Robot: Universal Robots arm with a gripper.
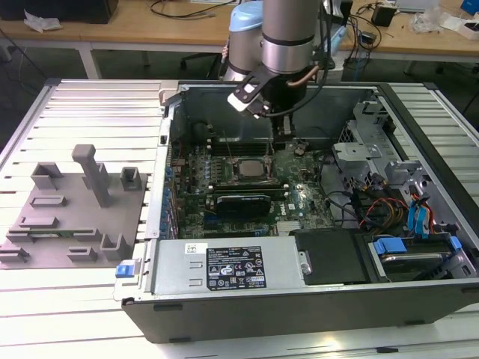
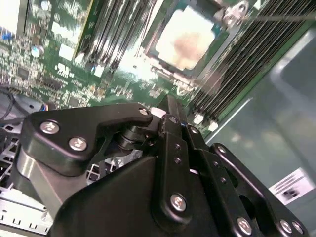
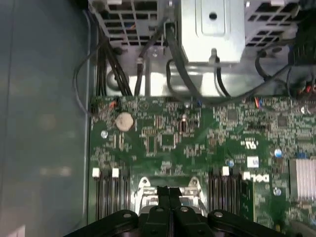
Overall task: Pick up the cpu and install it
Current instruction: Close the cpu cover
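Observation:
The cpu (image 2: 189, 38), a small square chip with a silvery-white top, lies inside the dark socket frame (image 1: 251, 169) on the green motherboard (image 3: 173, 143). My gripper (image 1: 279, 129) hangs over the motherboard inside the open computer case, just behind the socket in the exterior view and apart from the chip. Its black fingers (image 3: 169, 198) are pressed together, and nothing shows between them. In the second wrist view the fingertips (image 2: 170, 116) sit beside the socket, above the board.
A grey plastic fixture plate (image 1: 71, 209) with raised pegs lies on the table at the exterior view's left, outside the case. The power supply (image 1: 232, 265) runs along the case front. Drive cages and cables (image 1: 382, 172) crowd the right. Memory slots (image 2: 232, 69) flank the socket.

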